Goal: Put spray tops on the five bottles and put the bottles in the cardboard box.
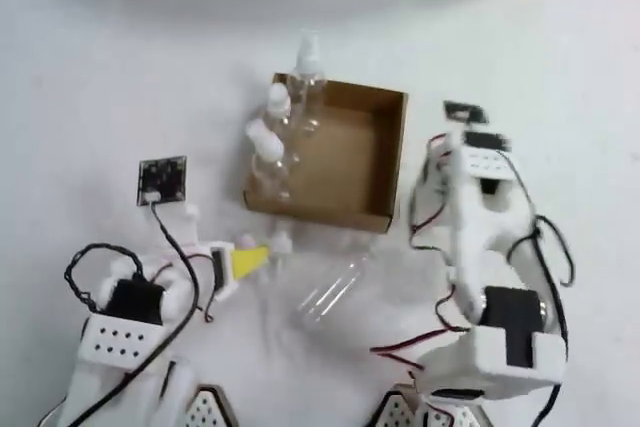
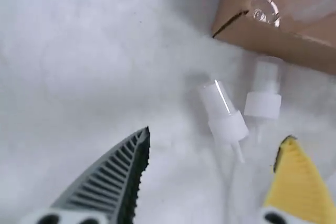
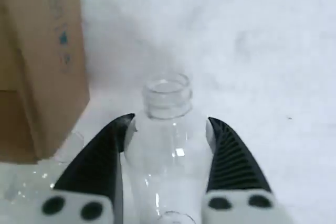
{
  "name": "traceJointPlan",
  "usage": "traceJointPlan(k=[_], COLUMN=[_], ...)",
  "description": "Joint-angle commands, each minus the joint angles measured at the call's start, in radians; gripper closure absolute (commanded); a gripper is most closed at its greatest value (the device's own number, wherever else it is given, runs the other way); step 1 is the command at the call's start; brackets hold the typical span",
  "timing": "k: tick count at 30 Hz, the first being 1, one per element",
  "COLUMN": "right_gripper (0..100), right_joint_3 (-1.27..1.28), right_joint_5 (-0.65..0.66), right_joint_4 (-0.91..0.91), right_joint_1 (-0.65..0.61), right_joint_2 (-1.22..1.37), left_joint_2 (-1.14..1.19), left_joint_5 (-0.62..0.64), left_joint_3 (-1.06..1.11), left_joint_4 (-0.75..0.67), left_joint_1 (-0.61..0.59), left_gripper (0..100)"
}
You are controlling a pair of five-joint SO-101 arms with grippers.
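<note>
The cardboard box point(image 1: 392, 162) sits mid-table, with clear bottles wearing white spray tops point(image 1: 278, 99) along its left side. Another clear bottle point(image 1: 335, 292) lies uncapped on the table just in front of the box. My left gripper point(image 2: 217, 135) is open low over the table, and two loose spray tops point(image 2: 223, 116) point(image 2: 262, 98) lie between and just beyond its fingertips, near the box's front wall point(image 2: 273, 30). Its yellow finger point(image 1: 250, 259) shows beside a top point(image 1: 283, 242). My right gripper point(image 3: 170, 123) is shut on an open-necked bottle point(image 3: 167, 98) beside the box point(image 3: 42, 61).
The right arm's white body point(image 1: 480, 207) stands close along the box's right side, trailing red and black wires. A small black board point(image 1: 163, 179) with a cable lies left of the box. White table spreads to the left and behind the box.
</note>
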Motion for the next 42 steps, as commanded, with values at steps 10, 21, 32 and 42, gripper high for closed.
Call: traceJointPlan(k=[10,21,32,42], right_gripper=[97.4,75.8,75.5,75.8], right_joint_3=[-0.144,-0.195,-0.252,0.014], right_joint_5=[0.402,0.404,0.404,0.4], right_joint_4=[-0.008,-0.093,0.107,-0.117], right_joint_1=[0.374,0.406,0.438,0.458], right_joint_2=[0.002,0.148,-0.018,-0.131], left_joint_2=[-0.016,-0.016,-0.016,-0.016], left_joint_5=[-0.046,-0.048,-0.049,-0.049], left_joint_3=[0.009,0.011,0.011,0.011], left_joint_4=[-0.055,-0.055,-0.055,-0.055], left_joint_1=[0.012,0.012,0.01,0.01], left_gripper=[64,64,64,64])
